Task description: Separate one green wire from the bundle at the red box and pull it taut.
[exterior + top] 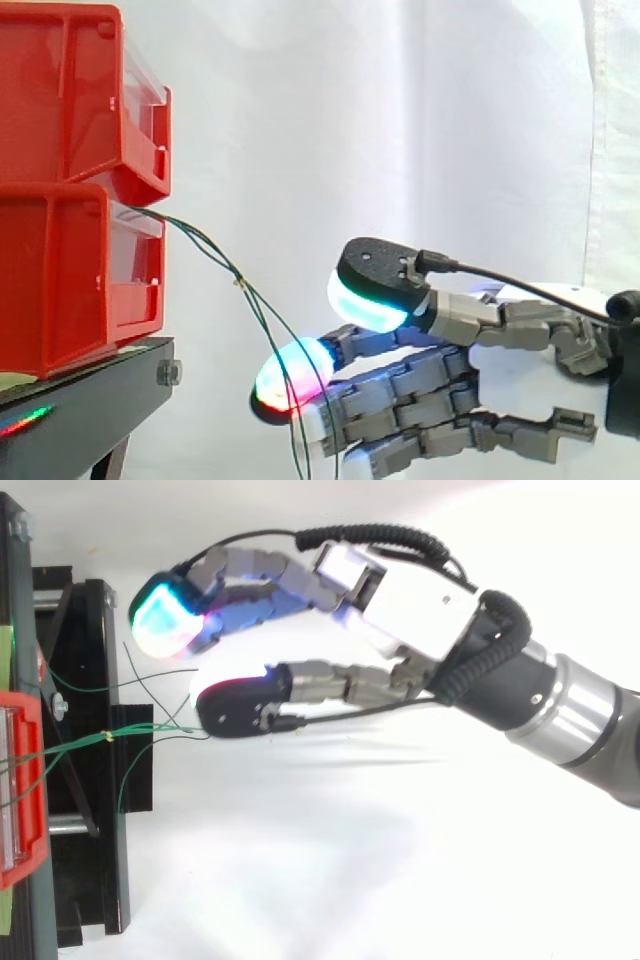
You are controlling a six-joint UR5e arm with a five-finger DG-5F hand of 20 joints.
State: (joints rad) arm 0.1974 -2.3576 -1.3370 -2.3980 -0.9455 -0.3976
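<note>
Green wires [150, 733] are seen drooping slack from the lower red box [60, 280], joined by a small tie and hanging just beside the fingertips [292, 375]. The hand [450, 385] is held spread, with nothing pinched. Separation and tightening are judged not yet done.

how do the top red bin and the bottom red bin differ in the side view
The top red bin sits stacked on the bottom red bin, which rests on the black stand. The green wires come out at the bottom bin's upper front, just under the top bin. Both are red with a clear front panel.
</note>
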